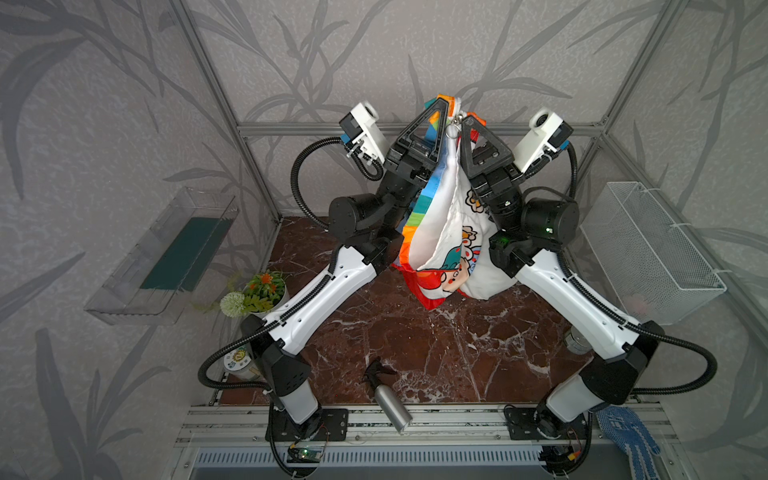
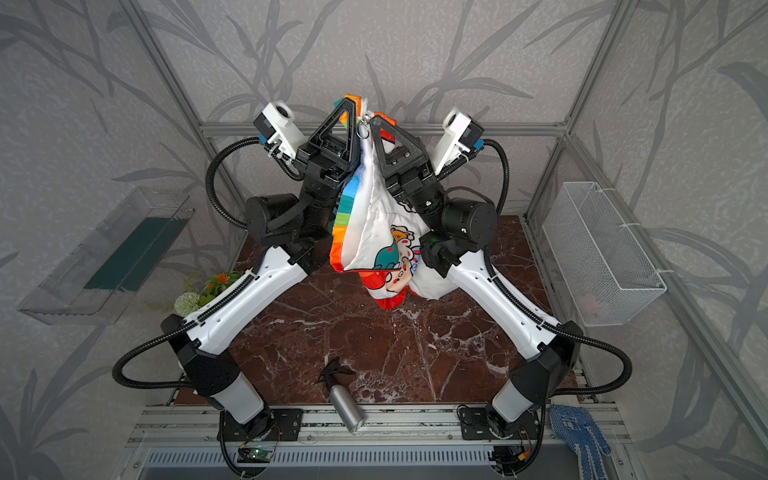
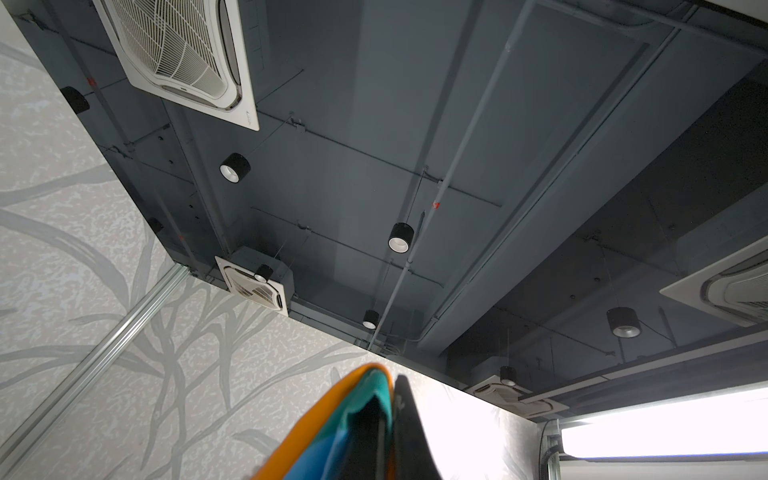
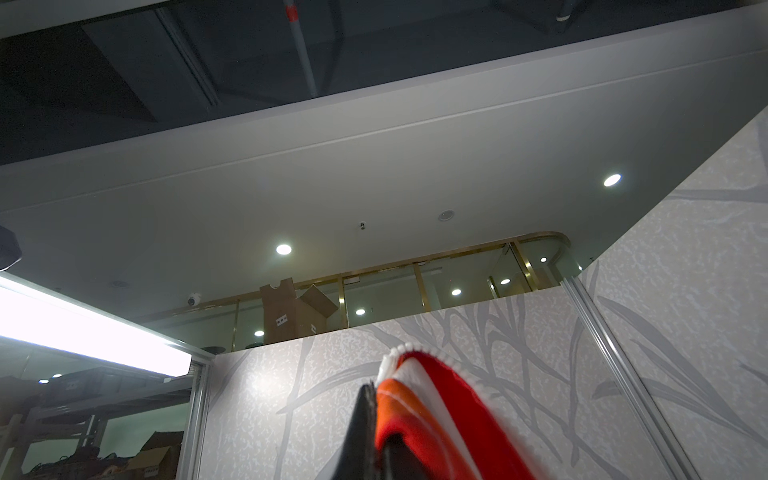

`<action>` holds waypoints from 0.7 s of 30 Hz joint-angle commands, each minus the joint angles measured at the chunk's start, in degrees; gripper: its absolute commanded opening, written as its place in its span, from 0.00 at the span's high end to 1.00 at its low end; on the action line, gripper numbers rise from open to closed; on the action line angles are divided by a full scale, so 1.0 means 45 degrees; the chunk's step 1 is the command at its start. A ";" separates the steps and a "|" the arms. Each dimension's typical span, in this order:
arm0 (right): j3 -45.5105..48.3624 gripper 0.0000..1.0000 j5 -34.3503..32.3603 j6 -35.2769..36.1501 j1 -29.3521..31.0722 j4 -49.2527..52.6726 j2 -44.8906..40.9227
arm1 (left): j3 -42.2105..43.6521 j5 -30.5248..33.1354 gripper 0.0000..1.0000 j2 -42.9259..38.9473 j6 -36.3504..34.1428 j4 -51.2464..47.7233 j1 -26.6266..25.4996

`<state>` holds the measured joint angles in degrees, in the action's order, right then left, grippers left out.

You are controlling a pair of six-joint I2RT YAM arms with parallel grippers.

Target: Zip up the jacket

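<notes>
Jaws tight on one hanging jacket [image 1: 440, 232], left gripper [image 1: 441, 103] and right gripper [image 1: 468, 121] alike; one bottle [image 1: 392, 405].

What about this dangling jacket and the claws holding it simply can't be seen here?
- The jacket: in both top views its folds hide how far the front is zipped.
- Left gripper and right gripper: both wrist views cut them off at the frame edge, and fabric covers the grip.
- Wire basket: a pale thing inside, blurred by mesh in both top views.
</notes>
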<state>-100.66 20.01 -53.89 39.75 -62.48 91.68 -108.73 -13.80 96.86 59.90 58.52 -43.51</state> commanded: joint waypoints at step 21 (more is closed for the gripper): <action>0.0297 1.00 -0.0569 0.0437 -0.0002 -0.0243 -0.0650 | 0.0996 -0.0091 1.00 -0.1115 -0.2438 -0.0290 -0.0162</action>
<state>-99.20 18.50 -52.66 39.75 -62.19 91.05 -104.53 -13.26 94.13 51.40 56.53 -43.62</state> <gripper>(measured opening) 0.049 0.048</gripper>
